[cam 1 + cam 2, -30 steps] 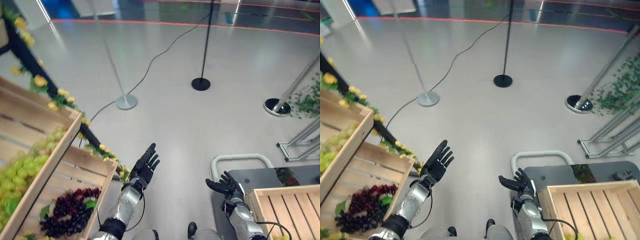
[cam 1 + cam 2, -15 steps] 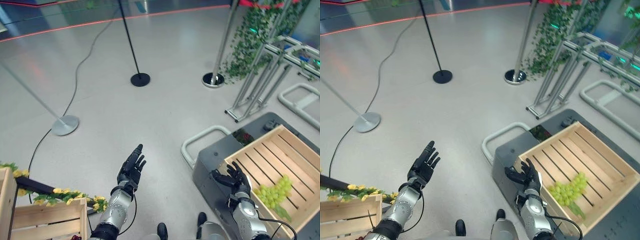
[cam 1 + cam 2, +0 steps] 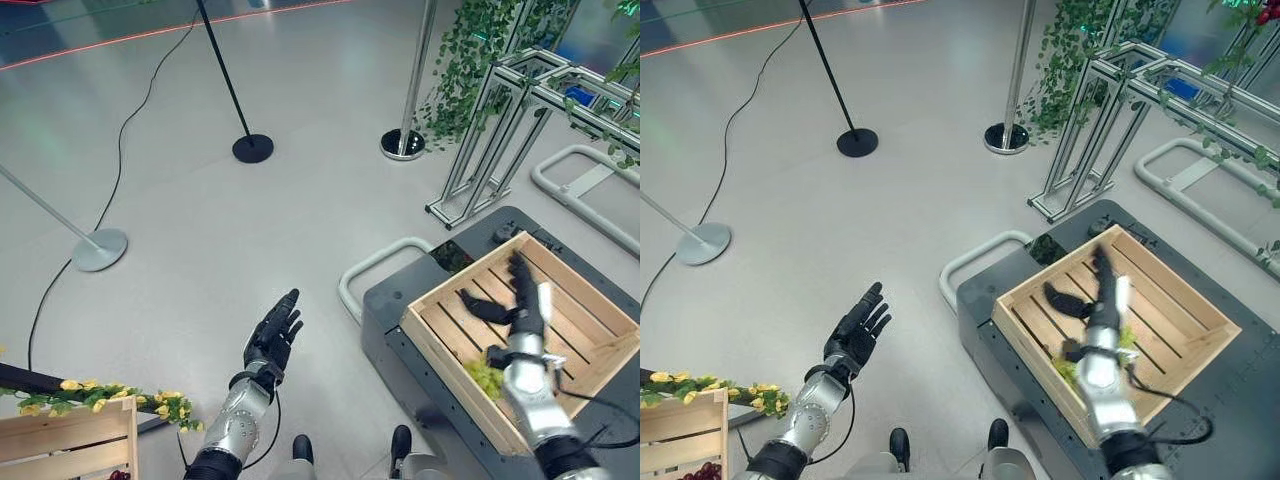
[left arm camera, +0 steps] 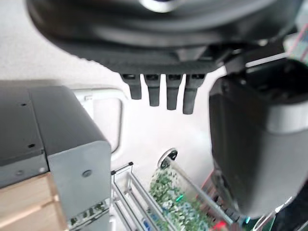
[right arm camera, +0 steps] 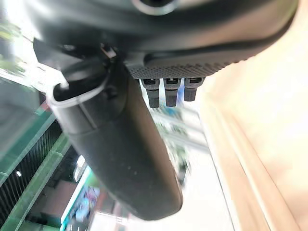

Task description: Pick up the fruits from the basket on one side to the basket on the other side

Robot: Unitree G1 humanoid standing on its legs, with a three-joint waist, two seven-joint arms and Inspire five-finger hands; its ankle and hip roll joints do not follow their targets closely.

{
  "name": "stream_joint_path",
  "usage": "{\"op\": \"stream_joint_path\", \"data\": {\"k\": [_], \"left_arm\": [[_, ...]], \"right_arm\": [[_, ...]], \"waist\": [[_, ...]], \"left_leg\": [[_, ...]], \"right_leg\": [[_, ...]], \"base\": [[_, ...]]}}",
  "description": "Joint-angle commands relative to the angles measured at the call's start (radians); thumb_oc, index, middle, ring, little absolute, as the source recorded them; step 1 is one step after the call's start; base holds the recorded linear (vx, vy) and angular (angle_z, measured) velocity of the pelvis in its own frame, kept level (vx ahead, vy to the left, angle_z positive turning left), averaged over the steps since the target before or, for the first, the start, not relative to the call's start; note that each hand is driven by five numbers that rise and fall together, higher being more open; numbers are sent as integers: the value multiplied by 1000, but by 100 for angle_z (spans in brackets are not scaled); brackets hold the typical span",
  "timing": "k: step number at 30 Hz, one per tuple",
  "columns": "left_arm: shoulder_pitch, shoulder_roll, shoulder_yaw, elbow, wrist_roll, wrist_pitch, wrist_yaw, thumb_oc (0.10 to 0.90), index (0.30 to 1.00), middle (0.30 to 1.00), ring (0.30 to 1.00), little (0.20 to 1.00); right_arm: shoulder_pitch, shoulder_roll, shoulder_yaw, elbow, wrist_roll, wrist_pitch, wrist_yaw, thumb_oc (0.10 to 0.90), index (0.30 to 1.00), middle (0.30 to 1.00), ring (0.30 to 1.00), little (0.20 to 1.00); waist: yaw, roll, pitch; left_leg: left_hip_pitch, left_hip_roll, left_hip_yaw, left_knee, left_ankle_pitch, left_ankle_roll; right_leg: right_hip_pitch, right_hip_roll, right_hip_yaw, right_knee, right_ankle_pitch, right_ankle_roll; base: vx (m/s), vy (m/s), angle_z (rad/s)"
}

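Now the right hand [image 3: 518, 300] is being held flat, fingers straight, over the slatted wooden crate [image 3: 590, 295] on a dark grey cart [image 3: 400, 320]; knobbly green grapes [image 3: 484, 372] are lying inside. The left hand [image 3: 272, 338] is being held spread over the smooth floor [image 3: 250, 250].

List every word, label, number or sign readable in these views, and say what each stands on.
None can be read.
Wooden crate: bare slats, no print.
Grey cart under it: no legible marking.
Floor stand base: plain.
Left hand and right hand, both open: no readable lettering.
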Motion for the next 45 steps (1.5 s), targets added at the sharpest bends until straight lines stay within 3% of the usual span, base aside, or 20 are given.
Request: {"op": "stream_joint_path", "data": {"k": [1,6,12,20,24,37,45], "left_arm": [[-58,114,-8,-128,199,-69,-19,800,900,900,900,900],[-56,135,-20,-105,225,-62,-28,800,900,900,900,900],[-75,142,-29,-88,216,-80,-22,800,900,900,900,900],[-155,179,-52,-109,178,-97,-4,800,900,900,900,900],[-183,175,-75,-87,161,-111,0,800,900,900,900,900],[-247,158,-135,-82,167,-158,35,800,900,900,900,900],[-283,142,-166,-75,156,-162,64,800,900,900,900,900]], "right_arm": [[-69,-65,-39,-79,-24,-61,-36,800,900,900,900,900],[-83,-105,-84,-80,28,-54,6,800,900,900,900,900],[-106,-142,-91,0,52,51,1,800,900,900,900,900],[-230,-191,-43,232,183,261,-7,800,900,900,900,900],[-291,-212,-42,301,196,312,-28,800,900,900,900,900],[-377,-243,-9,385,308,347,57,800,900,900,900,900],[-449,-230,0,480,396,407,77,800,900,900,900,900]], "waist": [[20,-40,-24],[13,-33,-24],[8,-38,-14],[12,-35,90],[2,-24,151],[-35,-4,256],[-53,19,276]], "left_leg": [[-42,-60,-37,114,-89,40],[-30,-55,-33,83,-80,32],[-49,-50,-23,105,-82,25],[-142,-46,-17,256,-119,23],[-184,-45,-9,324,-139,24],[-280,-56,37,437,-177,38],[-338,-47,46,517,-202,43]], "right_leg": [[22,-53,12,67,-19,5],[34,-50,18,38,-11,7],[10,-56,17,60,-14,9],[-48,-63,16,153,-41,-17],[-77,-66,25,189,-45,-29],[-186,-69,60,259,-46,-40],[-252,-80,69,324,-64,-54]], "base": [[0,0,0],[-6,1,0],[-41,-10,0],[-114,-29,0],[-109,11,-2],[-90,28,-13],[-28,38,-8]]}}
